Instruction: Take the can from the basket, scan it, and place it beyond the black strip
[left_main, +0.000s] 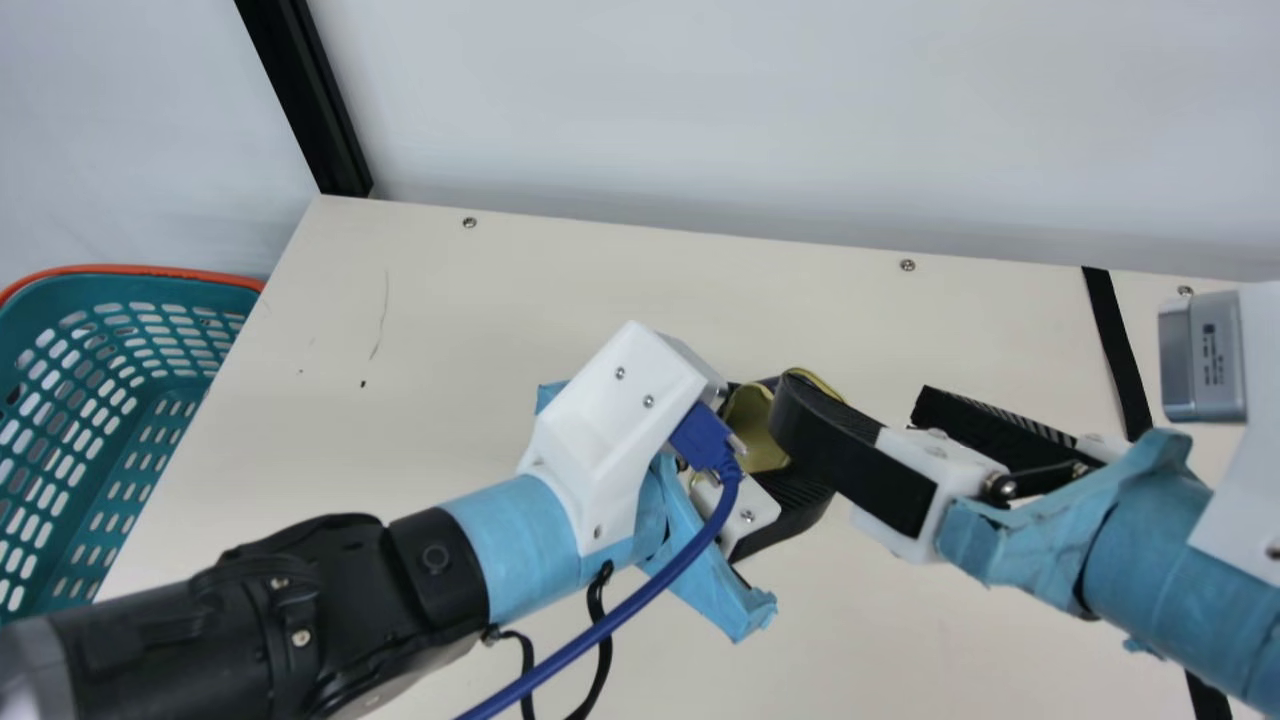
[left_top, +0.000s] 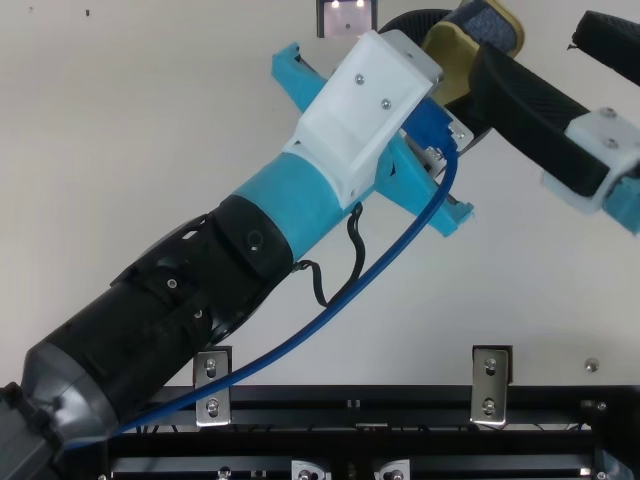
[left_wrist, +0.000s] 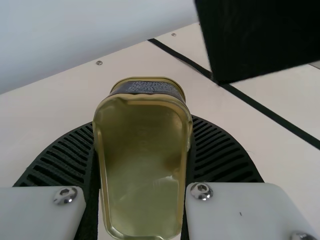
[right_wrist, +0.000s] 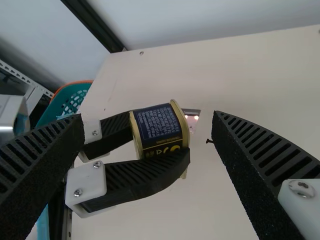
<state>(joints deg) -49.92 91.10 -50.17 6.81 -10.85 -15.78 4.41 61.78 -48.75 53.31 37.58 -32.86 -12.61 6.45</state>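
Left pincer (left_main: 768, 440) is closed on the can (left_wrist: 142, 165), one black ribbed finger on each side of it. In the left wrist view the can's flat gold end faces the camera, with a strip of dark label showing past it; the right wrist view shows the dark blue label, with pale and yellow print, between gold rims. The can is held over the tabletop (left_main: 450, 300), near the middle of the main view.

Right pincer (left_main: 858, 405) is open, its two fingers spread wide and nothing between them in its grip. One finger overlaps the can and a finger of the left pincer in the main view; whether they touch, I cannot tell.

Close by in the top view, beside the left arm's white housing, is a small framed panel (left_top: 347, 18) with two bright spots, cut by the view's edge.

Farther out, in the main view, the black strip (left_main: 1118, 350) crosses the tabletop and passes beneath the right arm. Beyond it sits that arm's silver-grey wrist camera with small print, mounted on its white housing. At the opposite side is the turquoise basket (left_main: 95, 310), orange along its rim.
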